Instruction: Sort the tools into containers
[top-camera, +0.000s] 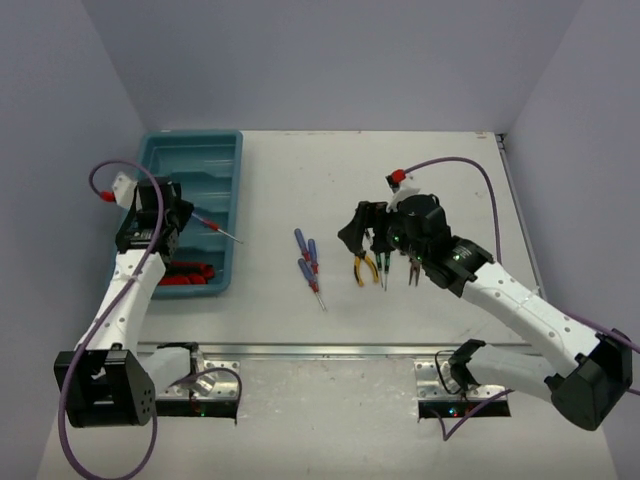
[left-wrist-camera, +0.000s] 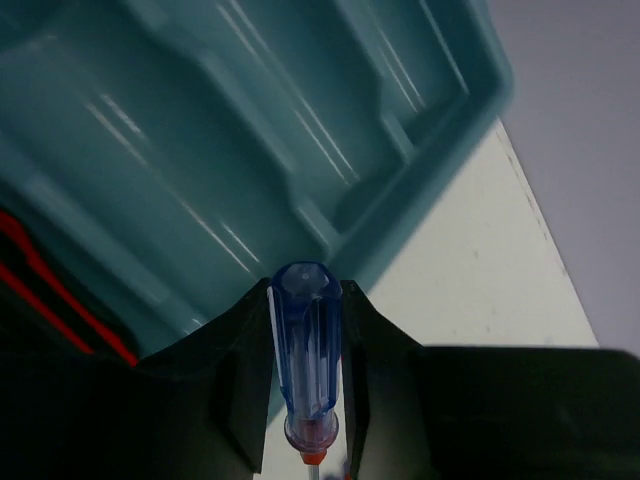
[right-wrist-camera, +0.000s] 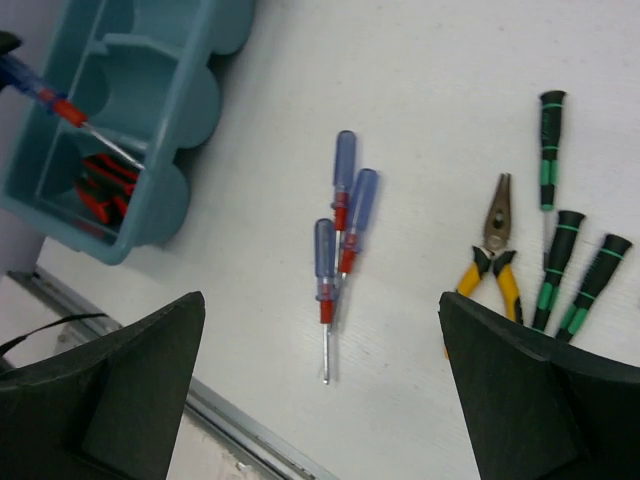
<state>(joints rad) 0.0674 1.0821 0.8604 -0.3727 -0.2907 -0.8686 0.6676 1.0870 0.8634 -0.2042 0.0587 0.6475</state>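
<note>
Blue handle in the grip: we've got one blue-handled screwdriver (left-wrist-camera: 305, 360) pinched in the left gripper (top-camera: 180, 215), fingers clamped on the clear blue handle, red collar and shaft poking out the front

Where it is: hanging above the teal tray (top-camera: 190, 138) near its right rim; from the top view the shaft tip reaches out past that rim toward the table (top-camera: 430, 170); not dropped in yet, as far as we can see

Tray so far: red-handled tools (top-camera: 185, 275) sit in the compartment nearest the arm bases; the other compartments look bare to us from the top and left wrist views, though the left arm hides part of them

Progress, our guess: the reds look sorted and one blue is on its way; we'd call it roughly a third done, no more

Blues left out: three more blue screwdrivers (right-wrist-camera: 343, 215) lie bunched together mid-table, touching or nearly so, well apart from the tray

Pliers: the yellow pliers (right-wrist-camera: 495, 255) lie flat to the right of the blues, nose pointing away from the arm bases

Greens: three thin green-and-black screwdrivers (right-wrist-camera: 555, 265) just beside the pliers; two close together, one a bit further off

Right side: the right gripper (right-wrist-camera: 320, 298) hovers over the pliers and greens with its jaws spread wide; nothing in it

To do yet: drop this blue in; fetch the other three to join it; then pliers and greens each want a compartment; whether more tools hide under the right arm, we can't tell
</note>
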